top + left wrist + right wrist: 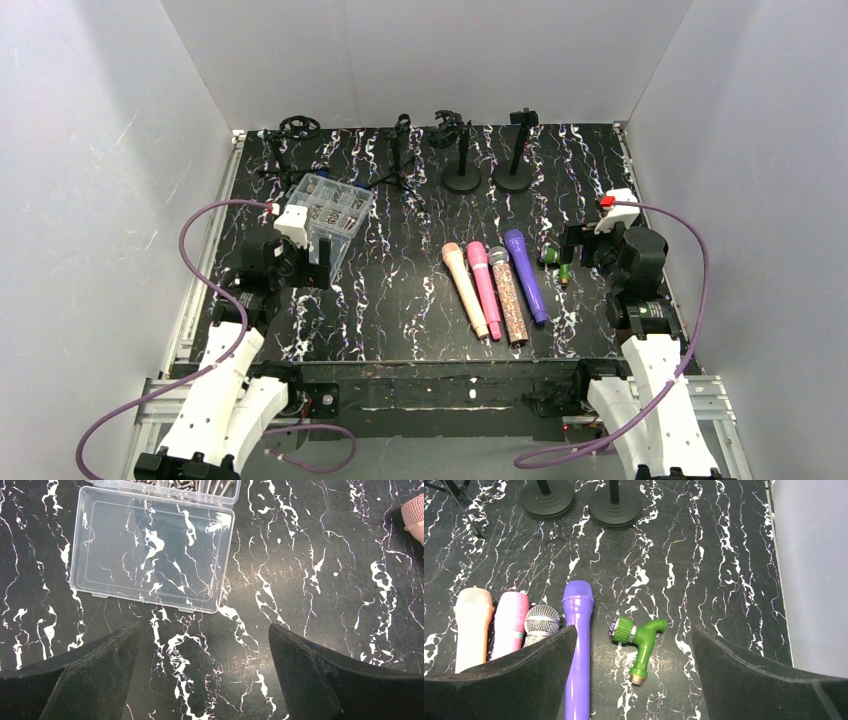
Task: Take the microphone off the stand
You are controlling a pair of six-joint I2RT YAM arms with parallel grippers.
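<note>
While both pairs of jaws gape empty, the purple microphone (579, 645) beside the right jaws' left finger looks rigid, light and slick; grip its barrel mid-length.

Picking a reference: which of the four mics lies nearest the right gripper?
The purple microphone, rightmost in the row, beside the green tap; the other three microphones lie farther from the right gripper.
</note>
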